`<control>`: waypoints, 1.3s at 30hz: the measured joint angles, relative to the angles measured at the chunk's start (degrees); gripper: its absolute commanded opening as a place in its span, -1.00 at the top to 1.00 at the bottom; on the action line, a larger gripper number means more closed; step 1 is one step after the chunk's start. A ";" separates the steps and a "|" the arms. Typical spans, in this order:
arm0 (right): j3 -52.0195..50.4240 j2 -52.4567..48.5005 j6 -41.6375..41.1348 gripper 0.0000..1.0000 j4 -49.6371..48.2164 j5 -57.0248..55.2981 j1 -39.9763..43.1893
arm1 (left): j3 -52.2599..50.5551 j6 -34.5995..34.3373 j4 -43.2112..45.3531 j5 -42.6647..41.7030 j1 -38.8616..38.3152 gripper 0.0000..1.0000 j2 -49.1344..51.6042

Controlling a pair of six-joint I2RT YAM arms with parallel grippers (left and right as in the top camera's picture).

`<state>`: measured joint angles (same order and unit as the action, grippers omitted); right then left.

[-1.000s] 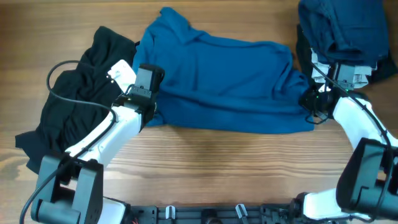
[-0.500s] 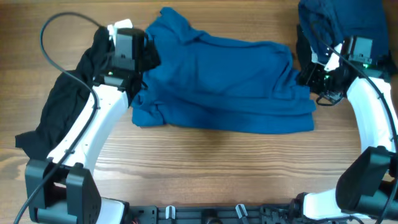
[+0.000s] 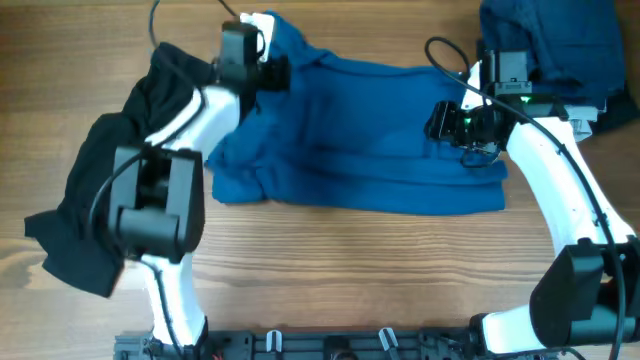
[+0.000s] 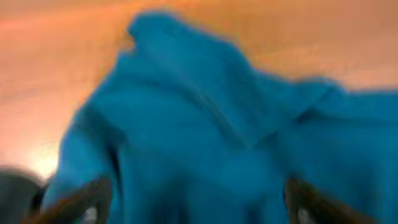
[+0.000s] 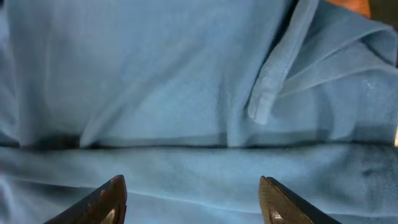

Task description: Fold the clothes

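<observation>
The royal-blue garment of the clothes lies wrinkled across the middle of the table, its near part doubled over. My left gripper hovers open over its far left corner. In the blurred left wrist view the blue cloth fills most of the frame, and the gripper has nothing between its fingers. My right gripper stands open above the garment's right part. The right wrist view shows its fingertips wide apart over a fold line in the blue cloth. A black garment lies at the left.
A pile of navy clothes sits at the far right corner, behind my right arm. Bare wooden table stretches along the front edge. A cable loops above my right arm.
Both grippers have opened and let go of the blue garment. The left arm swung over to the far left corner. The right gripper moved up and left over the cloth.
</observation>
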<state>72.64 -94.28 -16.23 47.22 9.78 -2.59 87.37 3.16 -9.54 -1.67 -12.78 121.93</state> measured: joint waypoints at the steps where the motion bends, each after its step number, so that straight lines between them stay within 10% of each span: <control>1: 0.00 0.00 -0.46 -0.38 -0.11 -0.02 0.00 | 6.67 -0.24 -5.86 -0.44 -0.13 -0.73 2.60; 7: 0.00 0.00 -0.87 -0.38 0.70 -0.44 0.00 | 45.07 -0.42 -22.95 -1.46 -2.82 -0.72 13.27; 14: 0.00 0.00 -0.81 -0.39 1.38 -0.46 0.00 | 44.87 -3.74 -16.31 -0.04 -1.95 -0.65 28.70; 39: -1.27 -0.02 -0.79 -0.41 0.07 -2.12 0.00 | 44.92 -9.99 0.72 3.78 3.93 -0.44 34.91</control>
<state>71.37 -94.30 -17.02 47.29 7.66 -2.59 132.29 -6.83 -8.82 2.11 -8.84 156.83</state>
